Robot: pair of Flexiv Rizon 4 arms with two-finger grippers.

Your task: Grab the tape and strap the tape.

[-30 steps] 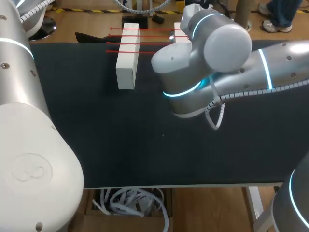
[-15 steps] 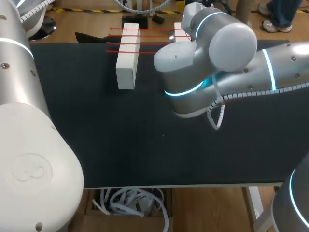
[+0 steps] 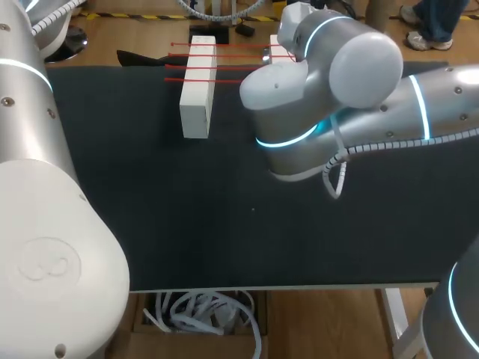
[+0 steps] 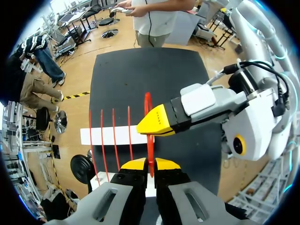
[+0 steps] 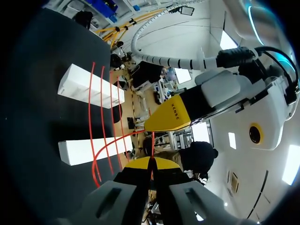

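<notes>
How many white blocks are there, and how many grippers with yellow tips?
White blocks: 2
Yellow-tipped grippers: 2, the left gripper and the right gripper
Total: 4

Left tool (image 4: 150, 164) and right tool (image 5: 151, 163) pinched closed, tips close together

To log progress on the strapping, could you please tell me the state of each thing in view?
left gripper: shut on the tape.
right gripper: shut on the tape.
tape: several strands stretched across both white blocks, one strand lifted up to the grippers.
white blocks: lying flat on the table, parallel, apart.
</notes>
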